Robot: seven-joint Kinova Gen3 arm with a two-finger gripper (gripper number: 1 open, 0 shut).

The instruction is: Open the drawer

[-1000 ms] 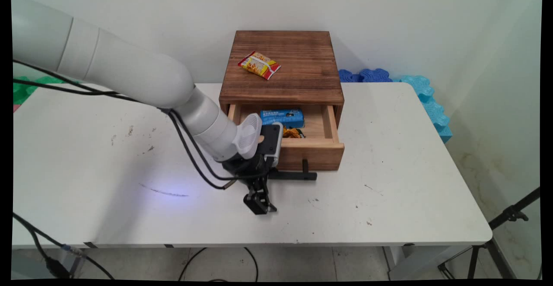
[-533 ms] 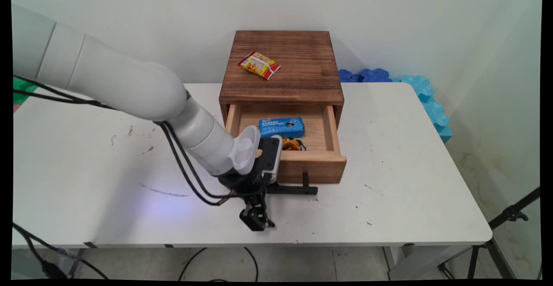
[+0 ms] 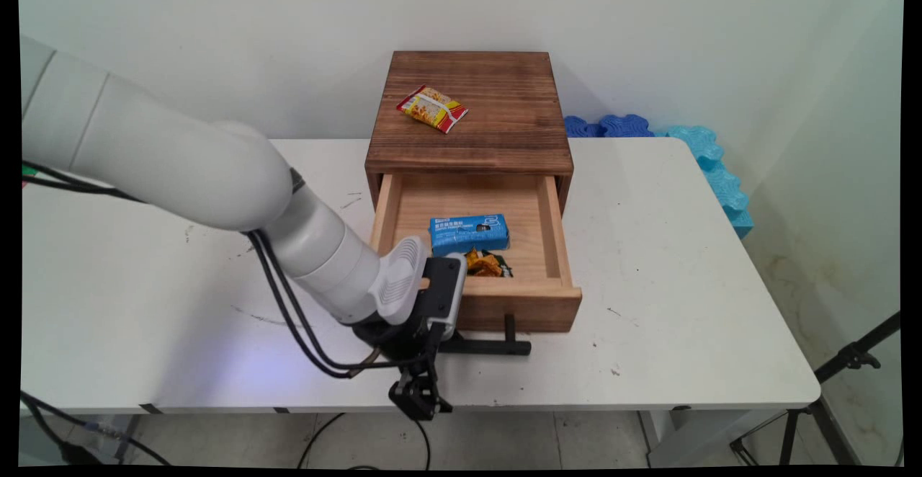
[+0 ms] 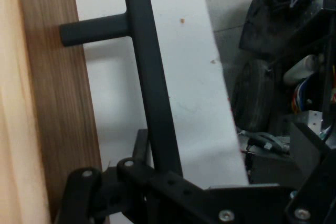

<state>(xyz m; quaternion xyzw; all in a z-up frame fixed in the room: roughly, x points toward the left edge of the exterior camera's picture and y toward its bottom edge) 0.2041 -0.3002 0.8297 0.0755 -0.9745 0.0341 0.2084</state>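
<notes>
Gripping the black handle [image 3: 490, 346] with clenched jaws, the gripper [image 3: 432, 333] holds the wooden drawer [image 3: 518, 302] pulled well open, a blue packet [image 3: 468, 233] lying inside; the yellow packet [image 3: 431, 108] sits atop the cabinet [image 3: 504, 88].

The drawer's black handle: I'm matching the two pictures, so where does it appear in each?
Main view: drawer handle, a horizontal bar below the open drawer's front, lower centre.
Hand view: drawer handle, a near-vertical bar running up from the pincer's linkage.
Shared landmark: the wooden drawer front, beside the bar.
</notes>
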